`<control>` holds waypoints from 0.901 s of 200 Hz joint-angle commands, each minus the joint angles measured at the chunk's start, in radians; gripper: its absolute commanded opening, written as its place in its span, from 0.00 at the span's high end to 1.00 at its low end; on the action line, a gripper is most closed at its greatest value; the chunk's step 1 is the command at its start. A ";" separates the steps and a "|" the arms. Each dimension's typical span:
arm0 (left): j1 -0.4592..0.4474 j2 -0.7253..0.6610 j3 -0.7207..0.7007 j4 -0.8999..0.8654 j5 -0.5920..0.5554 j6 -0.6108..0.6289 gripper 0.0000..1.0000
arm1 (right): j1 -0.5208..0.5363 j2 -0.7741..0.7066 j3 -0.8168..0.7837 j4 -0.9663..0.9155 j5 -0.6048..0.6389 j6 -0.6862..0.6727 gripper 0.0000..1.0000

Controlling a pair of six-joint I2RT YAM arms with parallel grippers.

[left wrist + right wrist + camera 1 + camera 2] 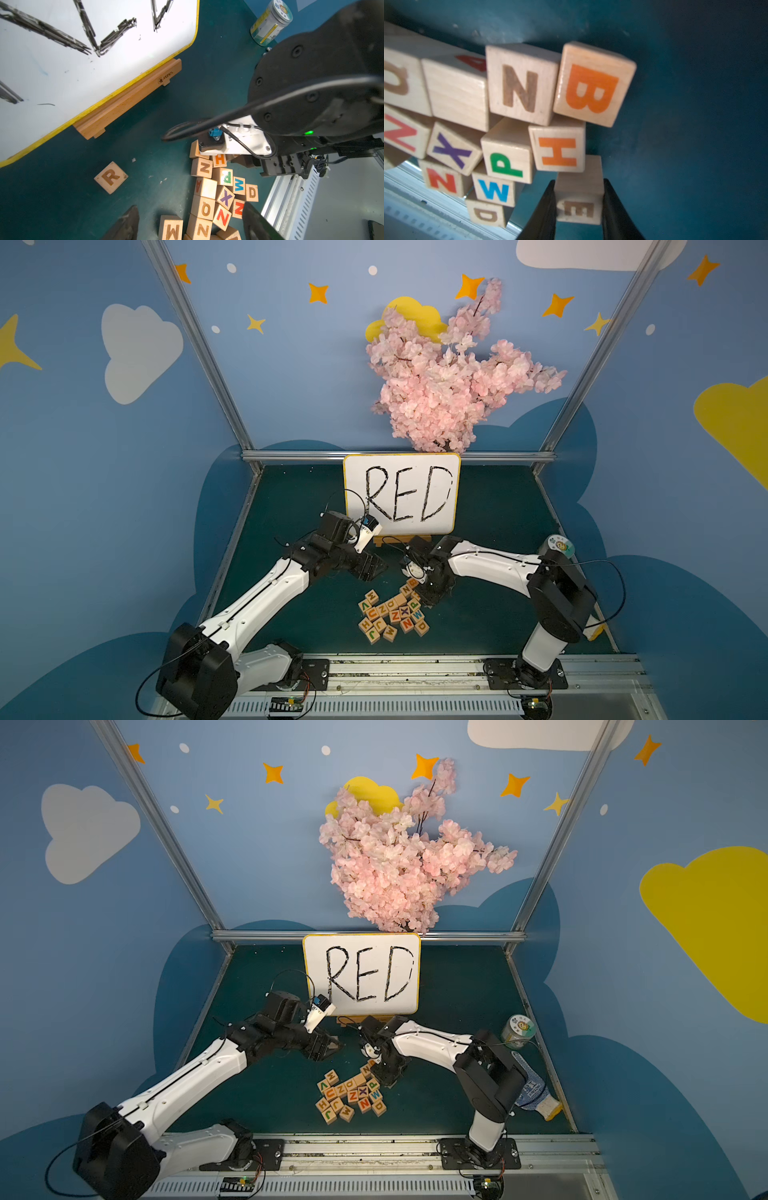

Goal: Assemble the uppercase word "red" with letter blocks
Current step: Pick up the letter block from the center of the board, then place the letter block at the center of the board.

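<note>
The E block (579, 209) is pinched between the two dark fingers (548, 207) of the right gripper (579, 181). The gripper is closed on the block's sides at the edge of the pile of letter blocks (392, 616), in front of the whiteboard (401, 493). Whether the block rests on the green mat (498, 510) or hangs just off it cannot be told. The R block (111, 177) lies alone, letter up, closer to the whiteboard than the pile and near its wooden stand (128, 99). The D block (252, 192) sits on the pile's side away from the whiteboard. The left gripper (376, 568) hovers in front of the whiteboard's lower left corner, jaws spread wider than a block, nothing between them. A jar (517, 1031) and a glove (530, 1090) lie off to the whiteboard's right, further forward.
</note>
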 commanded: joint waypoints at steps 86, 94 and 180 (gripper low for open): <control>0.005 -0.103 0.002 -0.044 -0.125 0.050 0.22 | -0.050 0.012 0.293 -0.094 0.140 -0.300 0.78; 0.005 -0.113 0.000 -0.046 -0.125 0.049 0.23 | -0.053 0.034 0.323 -0.092 0.140 -0.320 0.78; 0.005 -0.301 -0.060 -0.185 -0.139 -0.038 0.22 | -0.068 0.243 0.569 -0.094 0.106 -0.548 0.79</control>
